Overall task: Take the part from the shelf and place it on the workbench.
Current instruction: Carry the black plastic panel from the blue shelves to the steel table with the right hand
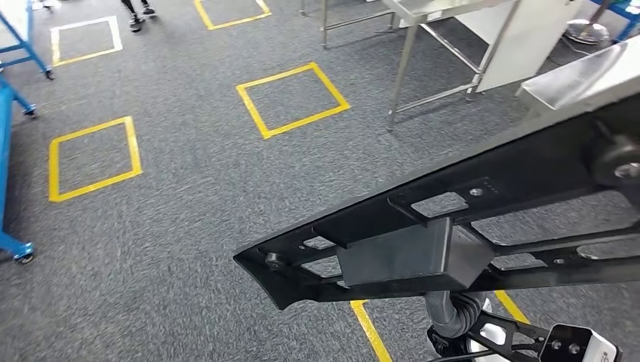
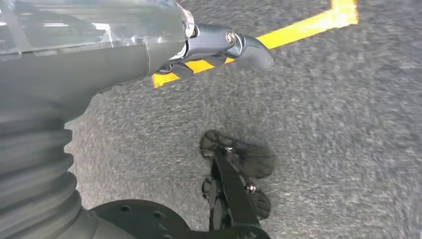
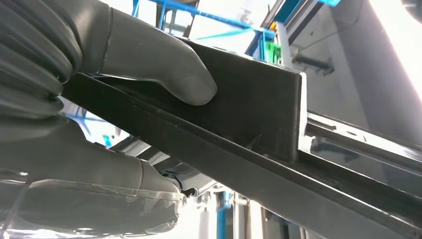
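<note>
- The left hand [image 2: 219,47] hangs low above the grey carpet [image 2: 323,149], with a yellow tape line [image 2: 298,30] just beyond its fingers [image 2: 249,50]; the fingers are open with nothing in them.
- One long black part [image 1: 423,226], a ribbed plastic frame with a boxy block at its middle, is carried in the air across the head view, clear of the floor and not yet on any tabletop.
- The right hand [image 3: 99,99] grasps this part from below: the wrist view shows the thumb [image 3: 164,69] pressed on the block and the other fingers wrapped under the lower rail.
- The step in hand looks like the carry toward the workbench [image 1: 453,23], a steel-legged table well beyond the fingers, ahead and to the right.
- To do it well, the right hand should likely keep the clamp firm at the block, hold the long part level so neither end dips or swings, and keep its far end clear of the table legs on approach.
- One risk is that the single-handed hold lets the part twist about the grip.
- Counted: one part, two robot hands, four yellow tape squares on the carpet fully or partly in view, one white one, and one person's feet [image 1: 137,13] at the far edge.
</note>
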{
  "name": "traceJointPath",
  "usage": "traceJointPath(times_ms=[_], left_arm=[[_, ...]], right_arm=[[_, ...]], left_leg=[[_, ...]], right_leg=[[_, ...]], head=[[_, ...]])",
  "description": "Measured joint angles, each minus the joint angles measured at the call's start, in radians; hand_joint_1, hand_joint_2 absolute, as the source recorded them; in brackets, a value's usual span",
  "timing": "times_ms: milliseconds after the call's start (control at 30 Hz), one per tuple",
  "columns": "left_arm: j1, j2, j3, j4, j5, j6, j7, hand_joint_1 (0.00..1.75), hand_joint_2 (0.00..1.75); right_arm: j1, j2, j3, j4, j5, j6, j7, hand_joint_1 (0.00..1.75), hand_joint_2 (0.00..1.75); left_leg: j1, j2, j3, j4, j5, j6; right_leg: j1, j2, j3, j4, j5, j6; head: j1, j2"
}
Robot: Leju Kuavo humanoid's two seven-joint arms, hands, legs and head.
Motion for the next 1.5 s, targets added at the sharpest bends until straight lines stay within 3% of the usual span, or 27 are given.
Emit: traceJointPath(times_ms=[33,100,167,233,300,367,400,433,467,533,600,667,733,833,900,933,967,1033,1067,1100,1167,1200,1267,1333,1400,1433,1500], left_arm=[[0.000,0.000,0.000,0.000,0.000,-0.001,0.000,0.00,1.75],[-0.001,0.001,0.000,0.000,-0.002,-0.001,0.000,0.00,1.75],[-0.002,0.001,0.000,0.000,-0.003,-0.002,0.000,0.00,1.75],[-0.005,0.000,0.000,0.000,-0.003,-0.002,0.000,0.00,1.75],[-0.004,0.000,0.000,0.000,-0.005,-0.003,0.000,0.00,1.75],[-0.001,0.001,0.000,0.000,-0.007,-0.004,0.000,0.00,1.75],[-0.001,0.001,0.000,0.000,-0.008,-0.006,0.000,0.00,1.75],[-0.001,0.001,0.000,0.000,-0.009,-0.008,-0.001,0.00,1.75],[-0.002,0.001,-0.001,0.000,-0.010,-0.010,-0.002,0.00,1.75],[-0.004,0.001,-0.001,0.000,-0.012,-0.014,-0.002,0.00,1.75],[-0.006,0.001,-0.001,0.000,-0.012,-0.013,-0.001,0.00,1.75],[-0.009,0.001,-0.001,0.000,-0.012,-0.010,0.001,0.00,1.75],[-0.014,0.000,-0.001,0.000,-0.010,-0.006,0.001,0.00,1.75],[-0.011,-0.001,-0.001,0.000,-0.008,-0.004,0.001,0.00,1.75],[-0.006,-0.001,-0.001,0.000,-0.005,-0.004,0.001,0.00,1.75],[-0.005,-0.001,-0.001,0.000,-0.003,-0.004,0.001,0.00,1.75],[-0.005,0.000,-0.001,0.000,-0.001,-0.004,0.000,0.00,1.75],[-0.006,0.001,0.000,0.000,0.001,-0.005,0.000,0.00,1.75],[-0.006,0.001,0.000,0.000,0.002,-0.006,0.000,0.00,1.75],[-0.007,0.002,0.000,0.000,0.002,-0.007,-0.001,0.00,1.75],[-0.009,0.004,0.000,0.001,0.003,-0.011,-0.003,0.00,1.75],[-0.011,0.004,0.000,0.001,0.003,-0.014,-0.005,0.00,1.75],[-0.011,0.004,0.000,0.001,0.003,-0.020,-0.008,0.00,1.75],[-0.007,0.005,0.000,0.001,0.002,-0.023,-0.011,0.00,1.75],[-0.005,0.005,0.000,0.001,0.001,-0.024,-0.012,0.00,1.75],[-0.004,0.005,0.000,0.001,0.001,-0.025,-0.013,0.00,1.75],[-0.005,0.005,0.000,0.001,0.001,-0.028,-0.013,0.00,1.75]], right_arm=[[-0.001,0.000,0.000,0.002,-0.001,0.000,0.000,1.75,1.75],[-0.003,0.000,0.000,0.004,-0.002,-0.001,0.000,1.75,1.75],[-0.003,-0.001,0.000,0.005,-0.003,-0.002,0.000,1.75,1.75],[-0.005,-0.002,0.000,0.006,-0.004,-0.003,0.000,1.75,1.75],[-0.010,-0.004,0.001,0.007,-0.004,-0.004,0.000,1.75,1.75],[-0.013,-0.005,0.003,0.011,-0.006,-0.005,0.000,1.75,1.75],[-0.014,-0.007,0.004,0.014,-0.009,-0.006,0.000,1.75,1.75],[-0.014,-0.009,0.004,0.017,-0.016,-0.007,0.000,1.75,1.75],[-0.016,-0.012,0.005,0.020,-0.024,-0.007,0.000,1.75,1.75],[-0.023,-0.019,0.006,0.027,-0.042,-0.004,0.000,1.75,1.75],[-0.038,-0.022,0.006,0.043,-0.056,0.003,0.000,1.75,1.75],[-0.055,-0.022,0.007,0.066,-0.068,0.011,0.000,1.75,1.75],[-0.072,-0.022,0.010,0.088,-0.079,0.020,0.000,1.75,1.75],[-0.105,-0.022,0.025,0.125,-0.095,0.037,0.000,1.75,1.75],[-0.121,-0.022,0.033,0.151,-0.107,0.047,0.000,1.75,1.75],[-0.130,-0.022,0.036,0.164,-0.115,0.050,0.001,1.75,1.75],[-0.142,-0.022,0.038,0.177,-0.125,0.053,0.003,1.75,1.75],[-0.168,-0.022,0.042,0.200,-0.142,0.059,0.009,1.75,1.75],[-0.182,-0.022,0.045,0.211,-0.149,0.063,0.014,1.75,1.75],[-0.192,-0.022,0.047,0.220,-0.155,0.066,0.018,1.75,1.75],[-0.208,-0.022,0.050,0.233,-0.164,0.069,0.027,1.75,1.75],[-0.214,-0.023,0.050,0.238,-0.169,0.069,0.031,1.75,1.75],[-0.230,-0.027,0.051,0.247,-0.179,0.069,0.036,1.75,1.75],[-0.241,-0.033,0.052,0.254,-0.189,0.068,0.038,1.75,1.75],[-0.243,-0.040,0.052,0.262,-0.197,0.066,0.037,1.75,1.75],[-0.243,-0.044,0.053,0.265,-0.200,0.065,0.037,1.75,1.75],[-0.243,-0.052,0.054,0.268,-0.203,0.061,0.036,1.75,1.75]], left_leg=[[0.001,-0.023,0.025,-0.065,0.027,0.004],[0.000,-0.051,0.049,-0.129,0.044,0.008],[-0.001,-0.034,0.053,-0.138,0.046,0.014],[0.002,-0.010,0.058,-0.149,0.053,0.026],[0.002,0.017,0.060,-0.155,0.055,0.034],[0.001,0.046,0.060,-0.155,0.053,0.036],[0.002,0.059,0.060,-0.154,0.052,0.035],[0.002,0.072,0.061,-0.154,0.050,0.033],[0.003,0.084,0.063,-0.152,0.047,0.029],[0.001,0.104,0.068,-0.146,0.038,0.019],[-0.003,0.123,0.073,-0.142,0.030,0.005],[-0.002,0.142,0.080,-0.143,0.026,-0.008],[0.003,0.118,0.077,-0.121,0.006,-0.018],[0.007,0.047,-0.004,0.055,-0.086,-0.023],[0.007,0.035,-0.062,0.158,-0.111,-0.022],[0.006,0.033,-0.067,0.154,-0.093,-0.019],[0.006,0.028,-0.053,0.109,-0.056,-0.014],[0.005,-0.011,0.004,-0.035,0.022,0.000],[0.004,-0.030,0.027,-0.091,0.043,0.004],[0.003,-0.043,0.039,-0.121,0.049,0.007],[0.000,-0.034,0.045,-0.134,0.048,0.012],[0.001,-0.024,0.049,-0.141,0.052,0.017],[0.005,0.001,0.056,-0.155,0.059,0.029],[0.004,0.027,0.058,-0.160,0.060,0.035],[0.004,0.054,0.058,-0.160,0.058,0.035],[0.005,0.067,0.059,-0.159,0.056,0.033],[0.006,0.090,0.062,-0.154,0.049,0.026]], right_leg=[[0.000,0.012,0.000,0.002,-0.001,0.003],[-0.003,0.034,-0.006,0.003,0.001,0.014],[-0.006,0.051,-0.013,0.003,0.004,0.027],[-0.005,0.010,-0.028,0.032,-0.017,0.037],[-0.005,-0.053,-0.080,0.138,-0.076,0.044],[-0.011,-0.072,-0.142,0.261,-0.124,0.052],[-0.015,-0.075,-0.154,0.284,-0.124,0.056],[-0.019,-0.079,-0.146,0.268,-0.106,0.059],[-0.021,-0.090,-0.116,0.212,-0.074,0.060],[-0.019,-0.136,-0.041,0.071,-0.021,0.059],[-0.012,-0.157,-0.010,0.010,-0.008,0.049],[-0.008,-0.132,-0.013,0.009,-0.009,0.035],[-0.011,-0.110,-0.011,0.004,-0.005,0.022],[-0.011,-0.077,-0.010,0.001,-0.001,0.007],[-0.006,-0.049,-0.010,0.002,-0.001,0.004],[-0.004,-0.035,-0.009,0.002,-0.001,0.003],[-0.002,-0.021,-0.008,0.003,-0.001,0.004],[-0.002,0.005,-0.006,0.004,-0.001,0.006],[-0.002,0.016,-0.008,0.006,0.000,0.009],[-0.004,0.027,-0.011,0.006,0.001,0.014],[-0.008,0.046,-0.016,0.003,0.005,0.029],[-0.009,0.040,-0.018,0.005,0.004,0.035],[-0.007,-0.010,-0.040,0.049,-0.025,0.044],[-0.009,-0.061,-0.100,0.166,-0.086,0.050],[-0.016,-0.072,-0.157,0.275,-0.120,0.060],[-0.020,-0.076,-0.161,0.281,-0.110,0.064],[-0.025,-0.097,-0.108,0.176,-0.048,0.070]], head=[[0.001,0.000],[0.001,0.000],[0.001,0.000],[0.004,0.000],[0.008,0.000],[0.009,0.000],[0.009,0.000],[0.009,0.000],[0.009,0.000],[0.011,0.000],[0.011,0.000],[0.010,0.000],[0.007,0.000],[0.000,0.000],[-0.001,0.000],[-0.001,0.000],[-0.001,0.000],[0.000,0.000],[-0.001,0.000],[-0.001,0.000],[-0.002,0.000],[-0.001,0.000],[0.004,0.000],[0.008,0.000],[0.009,0.000],[0.009,0.000],[0.009,0.000]])
